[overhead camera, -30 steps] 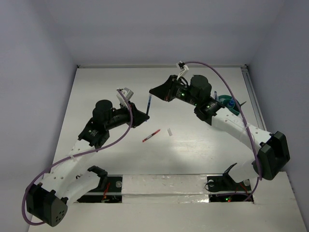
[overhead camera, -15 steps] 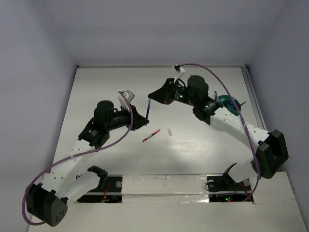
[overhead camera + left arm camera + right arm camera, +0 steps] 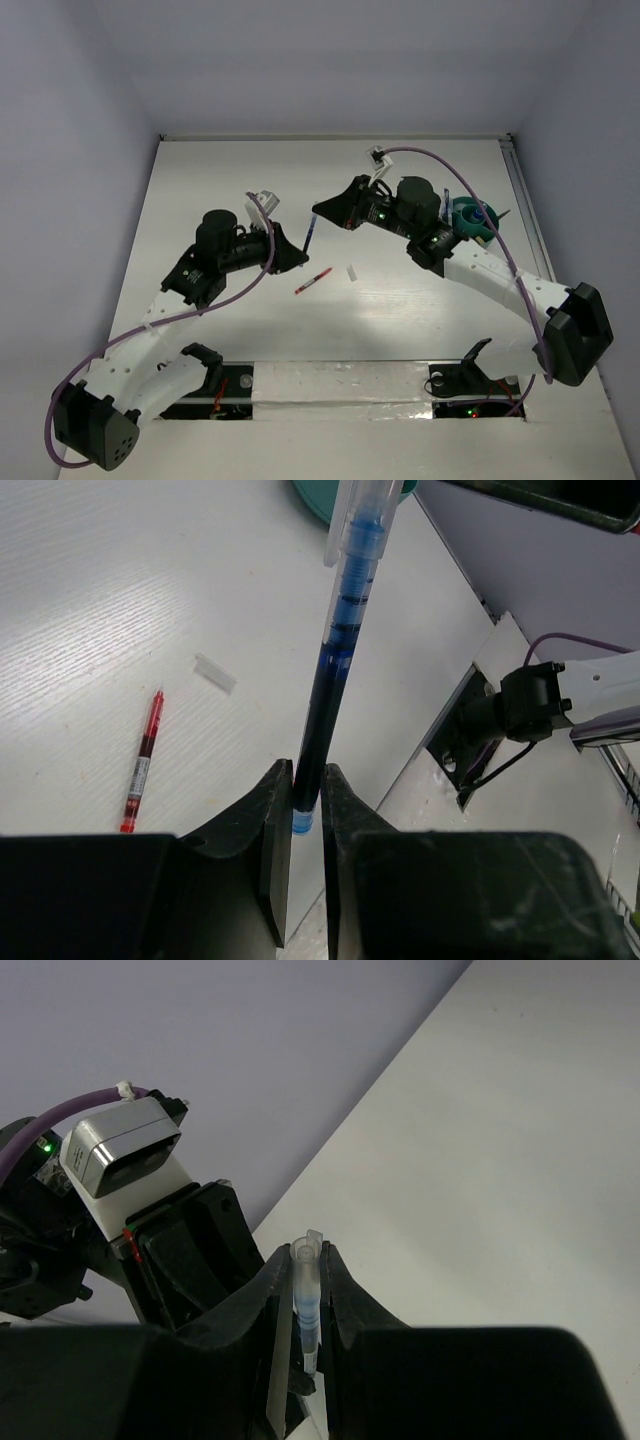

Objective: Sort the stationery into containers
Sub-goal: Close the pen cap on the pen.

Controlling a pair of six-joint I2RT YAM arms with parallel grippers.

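A blue pen (image 3: pixel 310 230) with a clear cap hangs above the table between both arms. My left gripper (image 3: pixel 297 250) is shut on its dark lower barrel (image 3: pixel 335 670), its tip just below the jaws. My right gripper (image 3: pixel 318 210) is shut on the clear cap end (image 3: pixel 307 1290), right above the left one. On the table lie a red pen (image 3: pixel 313 281) (image 3: pixel 143 765) and a small white piece (image 3: pixel 352 273) (image 3: pixel 215 672). The teal tub (image 3: pixel 468 212) stands at the right behind my right arm, with only its rim (image 3: pixel 312 498) showing in the left wrist view.
White walls close the table at the back and sides, and a metal rail (image 3: pixel 520 195) runs along the right edge. A taped strip (image 3: pixel 340 380) and both arm bases line the near edge. Something blue (image 3: pixel 482 214) sits in the tub.
My right gripper has shifted slightly nearer and lower over the pen, still closed on the cap. My left gripper has moved slightly lower and nearer; the things on the table have not moved.
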